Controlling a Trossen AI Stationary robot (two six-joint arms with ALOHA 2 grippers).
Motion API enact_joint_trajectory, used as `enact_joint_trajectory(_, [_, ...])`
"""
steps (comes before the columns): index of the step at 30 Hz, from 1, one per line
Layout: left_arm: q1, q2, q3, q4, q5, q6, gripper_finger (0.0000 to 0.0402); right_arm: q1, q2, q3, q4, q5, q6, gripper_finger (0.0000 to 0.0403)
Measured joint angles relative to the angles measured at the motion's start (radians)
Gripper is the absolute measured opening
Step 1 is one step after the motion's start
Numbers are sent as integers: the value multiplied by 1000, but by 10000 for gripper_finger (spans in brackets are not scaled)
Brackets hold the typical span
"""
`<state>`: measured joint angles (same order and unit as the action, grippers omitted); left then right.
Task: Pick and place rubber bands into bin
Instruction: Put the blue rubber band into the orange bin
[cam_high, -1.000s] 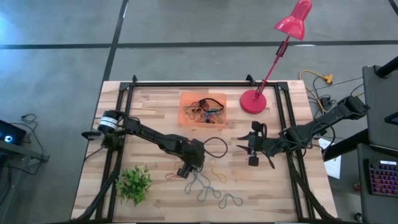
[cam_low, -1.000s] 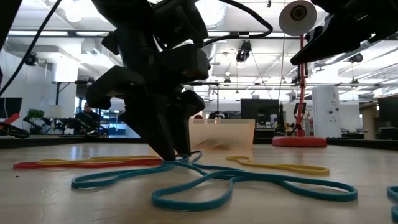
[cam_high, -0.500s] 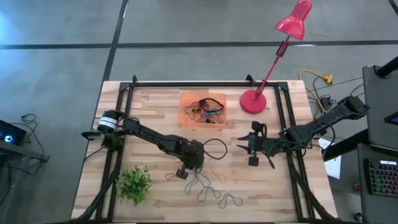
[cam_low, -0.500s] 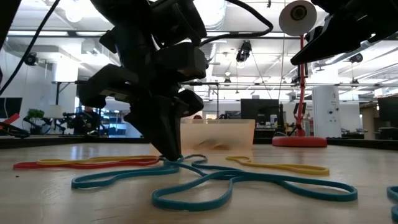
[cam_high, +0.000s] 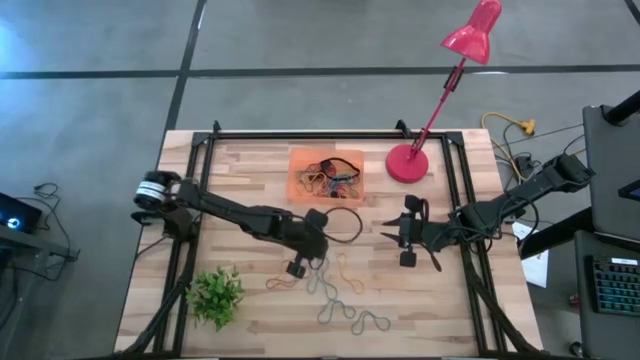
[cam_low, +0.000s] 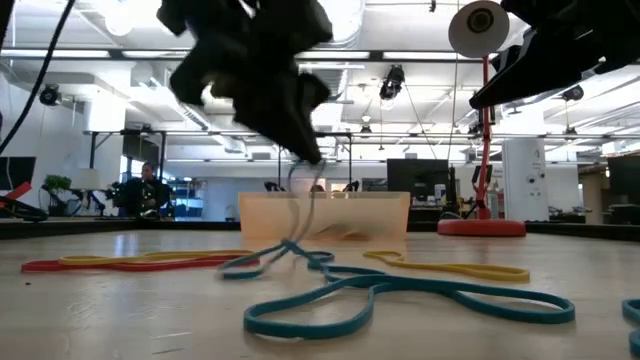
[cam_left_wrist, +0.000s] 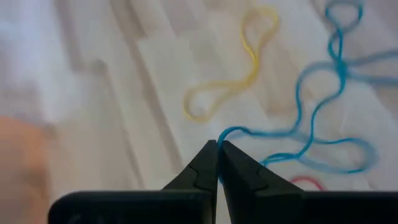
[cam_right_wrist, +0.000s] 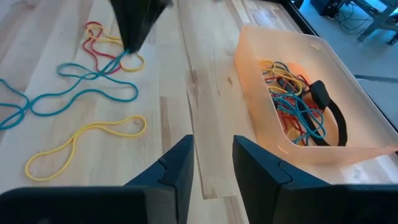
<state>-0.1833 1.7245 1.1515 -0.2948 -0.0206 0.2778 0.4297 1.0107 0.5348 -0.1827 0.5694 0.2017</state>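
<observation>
Rubber bands lie in two places: a tangle already in the bin (cam_high: 327, 176) toward the far edge of the table, and loose ones on the wood nearer me. My left gripper (cam_left_wrist: 218, 148) is pinched tight on one end of a blue rubber band (cam_left_wrist: 311, 99), lifting that end off the table while the rest trails on the wood among other blue loops. A yellow rubber band (cam_left_wrist: 231, 74) lies flat just beside it, and a red rubber band (cam_low: 140, 262) rests next to those. I see the right gripper (cam_right_wrist: 211, 163) hovering apart to the right of the bin, its fingers parted with nothing between them. A red lamp (cam_high: 408, 162) stands beside the bin, a small plant (cam_high: 216, 294) at the near left.
</observation>
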Motion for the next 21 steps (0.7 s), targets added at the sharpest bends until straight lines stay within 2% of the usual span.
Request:
enact_joint_trajectory(7, [-1, -109, 2, 50, -99, 47, 0, 0, 0, -3, -1, 0, -3, 94])
enact_joint_trajectory(16, [-2, -176, 1, 206, -125, 128, 0, 0, 0, -11, 1, 1, -3, 90])
enact_joint_trajectory(21, [22, -176, 1, 212, -297, 231, 0, 0, 0, -12, 0, 2, -3, 89])
